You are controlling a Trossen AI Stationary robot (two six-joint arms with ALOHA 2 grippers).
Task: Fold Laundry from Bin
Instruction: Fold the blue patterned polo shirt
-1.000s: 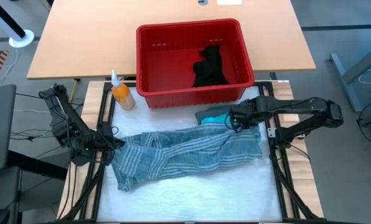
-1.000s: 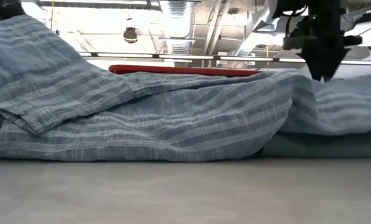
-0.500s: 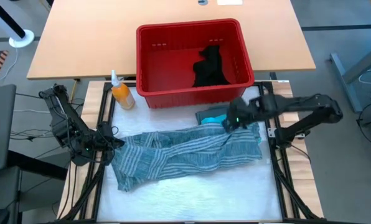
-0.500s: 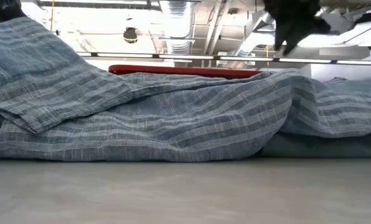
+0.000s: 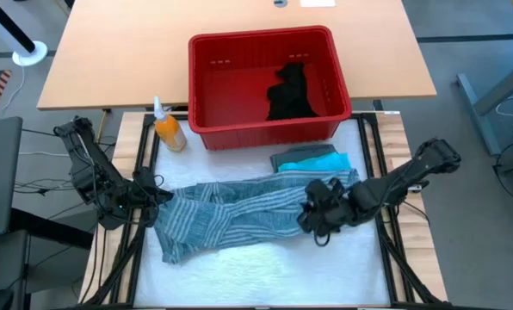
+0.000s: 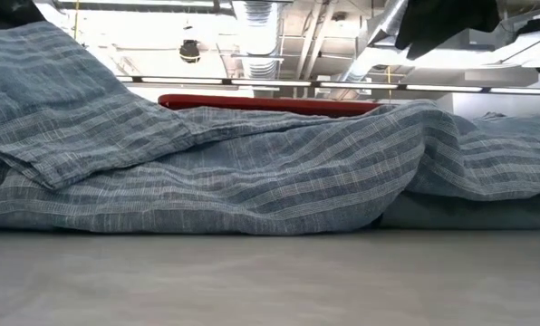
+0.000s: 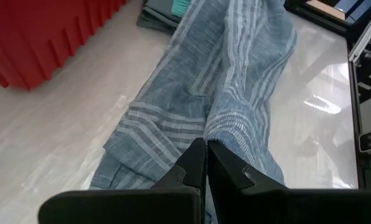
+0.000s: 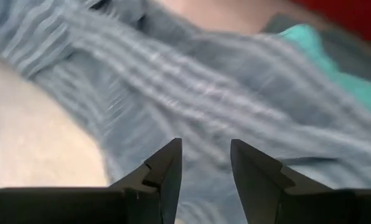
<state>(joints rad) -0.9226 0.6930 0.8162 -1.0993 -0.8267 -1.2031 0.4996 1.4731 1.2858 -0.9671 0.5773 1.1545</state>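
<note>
A blue-grey striped shirt (image 5: 239, 215) lies stretched left to right across the white mat. My left gripper (image 5: 159, 197) is shut on its left end, which rises toward that gripper (image 6: 7, 7) in the low view. My right gripper (image 8: 204, 165) hovers open over the shirt's right part (image 5: 315, 220) and touches nothing. Past the shirt, a turquoise garment (image 5: 324, 161) lies on a folded grey-green one (image 5: 284, 160). The red bin (image 5: 207, 129) stands at the far side with a black garment (image 5: 289, 93) inside. My left gripper pinches the striped shirt's left end (image 7: 226, 127) between its two shut fingers (image 7: 195, 163). It comes from the table's left, slanting down. That end is held raised above the mat, and the rest of the shirt (image 6: 252, 172) lies on the table, slack.
An orange spray bottle (image 5: 168, 129) stands left of the bin. The bin sits at the near edge of a wooden table (image 5: 110, 52). Black frame rails (image 5: 386, 232) run along both sides of the mat, with bare mat (image 5: 265, 275) near the front edge.
My right gripper has swung from beside the turquoise garment toward the table's near edge and somewhat left, turning as it went. It now hangs over the shirt's right part. The shirt has stayed in place.
</note>
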